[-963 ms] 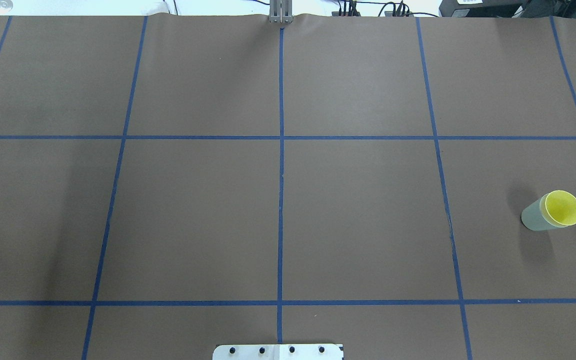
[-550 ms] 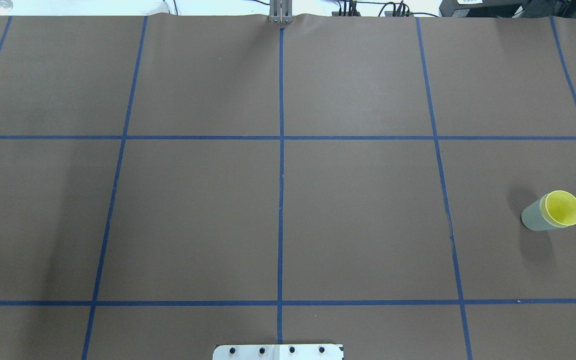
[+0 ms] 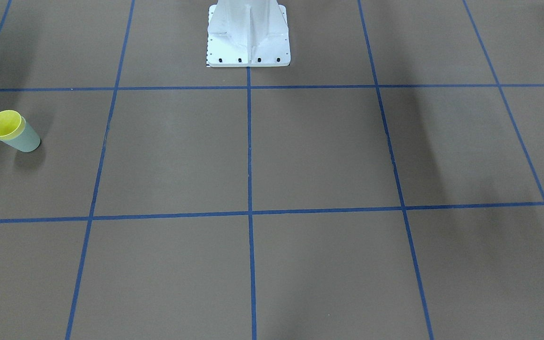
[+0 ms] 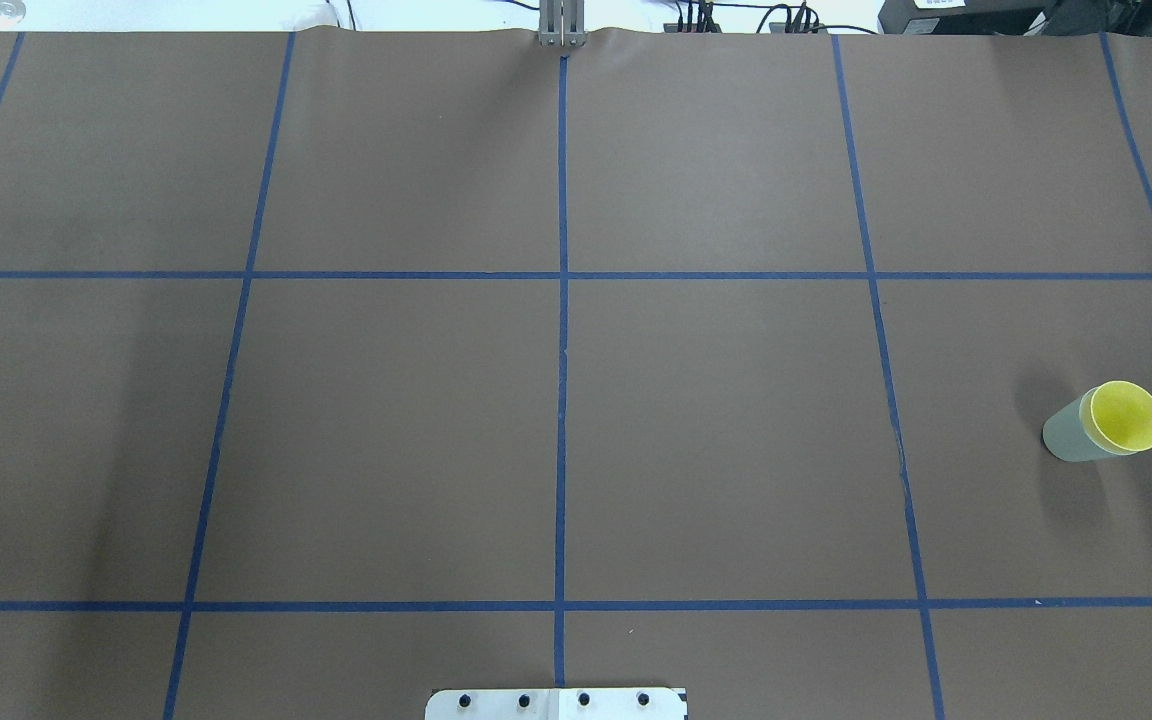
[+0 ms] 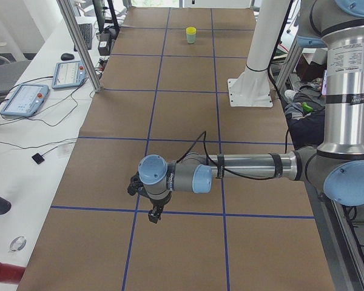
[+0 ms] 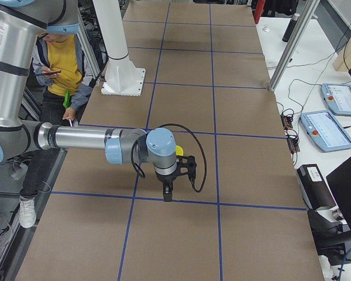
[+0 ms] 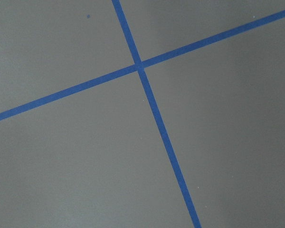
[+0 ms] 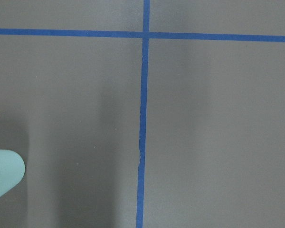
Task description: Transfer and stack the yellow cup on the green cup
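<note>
A: What carries it all?
B: The table point(image 4: 716, 440), papered brown and ruled into big squares by blue tape lines point(image 4: 562, 400). Its far edge shows in the overhead view; the robot-side edge is cut off there.
A: And the arms?
B: The left arm point(image 5: 249, 167) lies stretched low over the table's left end, the right arm point(image 6: 82, 137) likewise over its right end. The white pedestal point(image 3: 248, 33) stands at the middle of the robot-side edge, well apart from both wrists.
A: Anyone about?
B: A person point(image 6: 58, 73) sits beyond the robot-side edge, part hidden behind the right arm.
A: The claws?
B: The left claw point(image 5: 155, 213) points down by a tape crossing; the right claw point(image 6: 167, 195) points down over a tape line. Both show only from the table's ends, so I cannot tell whether either is spread or pressed together.
A: The cups?
B: The green cup point(image 4: 1066, 438) stands upright in the table's right part, well in from the end edge, roughly midway between the long edges, and the yellow cup point(image 4: 1126, 415) sits inside it, only its rim band and inside showing. From the right end the wrist hides all but a sliver of yellow; the right wrist camera cuts the green cup off at its border. A broad stretch of paper separates the two cups from the pedestal.
</note>
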Robot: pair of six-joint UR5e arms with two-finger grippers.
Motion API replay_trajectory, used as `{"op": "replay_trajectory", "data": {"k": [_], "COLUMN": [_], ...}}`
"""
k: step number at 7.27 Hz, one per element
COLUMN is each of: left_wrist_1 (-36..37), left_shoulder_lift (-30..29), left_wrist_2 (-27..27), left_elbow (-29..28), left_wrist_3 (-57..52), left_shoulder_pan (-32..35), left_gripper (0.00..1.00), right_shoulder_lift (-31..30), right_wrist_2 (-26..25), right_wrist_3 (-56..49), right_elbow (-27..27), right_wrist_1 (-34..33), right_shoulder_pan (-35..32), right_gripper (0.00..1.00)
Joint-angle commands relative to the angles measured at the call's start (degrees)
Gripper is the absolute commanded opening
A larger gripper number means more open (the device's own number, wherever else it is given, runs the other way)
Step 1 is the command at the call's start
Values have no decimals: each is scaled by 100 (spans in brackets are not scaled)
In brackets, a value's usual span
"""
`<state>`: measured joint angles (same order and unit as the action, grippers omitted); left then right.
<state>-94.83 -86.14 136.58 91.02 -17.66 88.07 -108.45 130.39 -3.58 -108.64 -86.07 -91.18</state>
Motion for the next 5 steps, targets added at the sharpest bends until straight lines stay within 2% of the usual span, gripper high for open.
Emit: {"op": "replay_trajectory", "data": {"k": [1, 5], "left_wrist_1": [0, -18], "left_shoulder_lift": [0, 62], "left_wrist_2": [0, 0], "left_elbow": [3, 12], "left_wrist_3": [0, -18], "left_shoulder_pan": [8, -1], "left_gripper": [100, 100], "right_shoulder_lift": [17, -45], "right_wrist_2": [-356, -365], "right_wrist_3": [-363, -380], "right_elbow": [-17, 281], "right_wrist_1": [-156, -68], "right_shoulder_pan": [-128, -128], "right_gripper": [100, 100]}}
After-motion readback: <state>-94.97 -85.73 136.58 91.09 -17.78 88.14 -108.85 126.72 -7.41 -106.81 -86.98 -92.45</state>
